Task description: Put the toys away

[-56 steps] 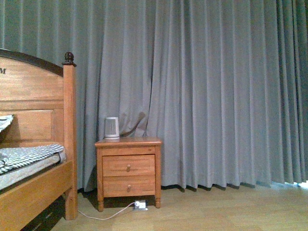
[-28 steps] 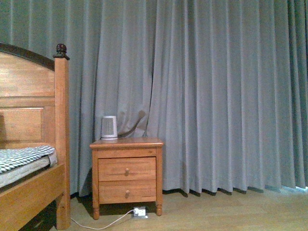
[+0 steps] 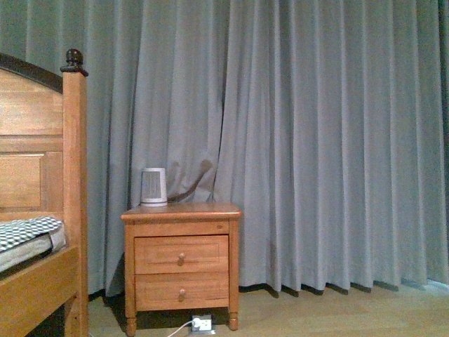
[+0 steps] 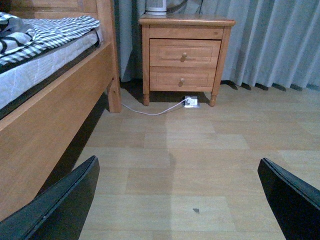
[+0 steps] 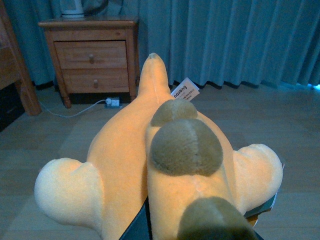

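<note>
Right wrist view: plush toy [image 5: 150, 150], soft short-pile yellow-orange fabric, rounded stubby limbs, olive-brown pads, white tag. It is gripped in the right end effector [image 5: 200, 222], whose dark finger [image 5: 141, 226] shows under it. The toy is held above the floor, its tapered end towards the nightstand.

Left wrist view: left end effector [image 4: 177, 200] is spread wide, with only floor between its matte black fingers [image 4: 65, 205].

Front view: nightstand [image 3: 181, 263] at lower centre-left, varnished wood, two drawers with round knobs, turned feet. A white ribbed appliance [image 3: 153, 187] stands on its tabletop. The bed [image 3: 42, 140] is at the left edge, its square post just beside the nightstand, with checked bedding [image 3: 28, 232]. The grey pleated curtain [image 3: 316, 140] hangs to the floor. The plank floor [image 3: 337, 312] lies open at lower right. A white plug block [image 3: 201, 324] lies under the nightstand.
</note>
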Available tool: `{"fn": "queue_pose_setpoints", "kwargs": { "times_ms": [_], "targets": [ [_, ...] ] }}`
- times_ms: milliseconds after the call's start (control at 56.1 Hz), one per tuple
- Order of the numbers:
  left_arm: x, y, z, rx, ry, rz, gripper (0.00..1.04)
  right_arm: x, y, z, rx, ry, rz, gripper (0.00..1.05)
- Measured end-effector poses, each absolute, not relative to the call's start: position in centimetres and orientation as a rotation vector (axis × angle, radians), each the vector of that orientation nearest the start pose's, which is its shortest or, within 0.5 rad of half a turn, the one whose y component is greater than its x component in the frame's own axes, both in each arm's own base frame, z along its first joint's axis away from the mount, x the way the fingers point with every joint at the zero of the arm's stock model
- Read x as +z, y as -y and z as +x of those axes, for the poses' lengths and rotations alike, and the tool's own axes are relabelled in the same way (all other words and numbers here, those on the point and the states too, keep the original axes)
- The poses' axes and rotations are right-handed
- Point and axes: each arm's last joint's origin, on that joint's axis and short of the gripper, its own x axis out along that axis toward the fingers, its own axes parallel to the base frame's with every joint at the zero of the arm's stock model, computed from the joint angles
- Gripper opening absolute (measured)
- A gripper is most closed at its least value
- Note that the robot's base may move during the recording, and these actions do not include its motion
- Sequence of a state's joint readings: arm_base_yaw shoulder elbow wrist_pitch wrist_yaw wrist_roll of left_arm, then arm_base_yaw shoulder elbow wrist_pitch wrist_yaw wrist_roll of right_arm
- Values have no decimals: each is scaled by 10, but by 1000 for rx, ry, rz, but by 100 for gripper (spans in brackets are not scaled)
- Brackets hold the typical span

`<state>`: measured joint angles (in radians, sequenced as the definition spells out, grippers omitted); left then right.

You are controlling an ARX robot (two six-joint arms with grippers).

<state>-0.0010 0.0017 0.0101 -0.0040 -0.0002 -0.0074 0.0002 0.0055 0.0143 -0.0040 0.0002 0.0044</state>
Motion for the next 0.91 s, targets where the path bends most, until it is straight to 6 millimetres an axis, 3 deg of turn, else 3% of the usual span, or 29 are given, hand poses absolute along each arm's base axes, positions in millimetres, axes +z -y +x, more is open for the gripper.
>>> {"fn": "queue_pose_setpoints", "kwargs": {
  "times_ms": [909],
  "targets": [
    [166, 0, 97, 0, 5, -7, 98, 168, 0, 97, 1, 5, 4, 7]
  ]
}}
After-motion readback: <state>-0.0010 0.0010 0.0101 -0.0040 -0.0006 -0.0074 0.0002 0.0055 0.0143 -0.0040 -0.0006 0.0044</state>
